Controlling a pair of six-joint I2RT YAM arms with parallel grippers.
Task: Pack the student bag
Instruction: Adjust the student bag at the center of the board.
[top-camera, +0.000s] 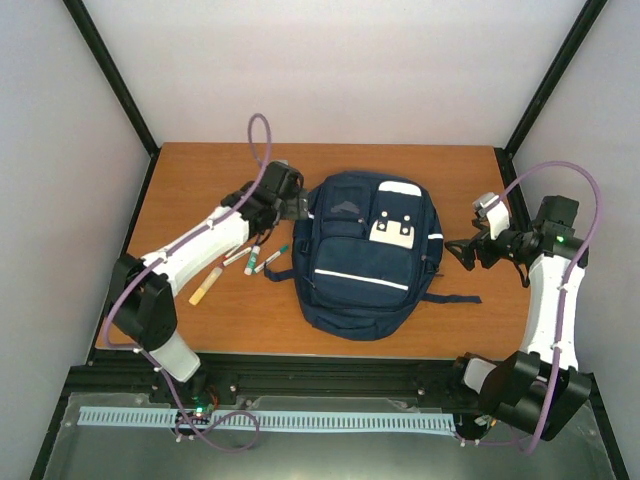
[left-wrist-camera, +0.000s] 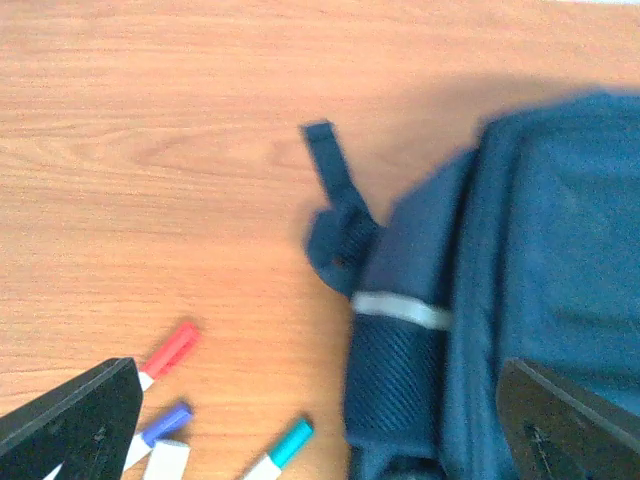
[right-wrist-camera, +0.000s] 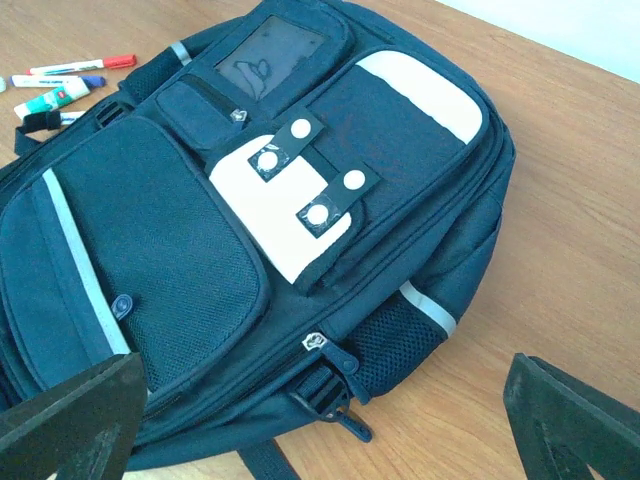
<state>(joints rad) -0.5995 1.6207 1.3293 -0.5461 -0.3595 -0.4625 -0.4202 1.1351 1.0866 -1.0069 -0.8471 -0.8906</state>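
Navy student bag (top-camera: 350, 285) lies flat, front up, mid-table (top-camera: 200, 170), its long axis far-to-near, rounded end toward the bases. Your left gripper (top-camera: 288, 203) reaches its far-left corner, your right gripper (top-camera: 462, 250) its right flank. Both are spread wide and empty.

— What is the table like?
— The table (top-camera: 200, 170) is warm orange-brown wood with fine grain, evenly lit, and the shadows on it are soft.
— And around it?
— Plain white walls (top-camera: 330, 70) stand at the back and on both sides. Black posts (top-camera: 110, 75) slant up at the back corners. A black rail (top-camera: 330, 375) runs along the near edge, with a grey metal surface (top-camera: 330, 455) below it.
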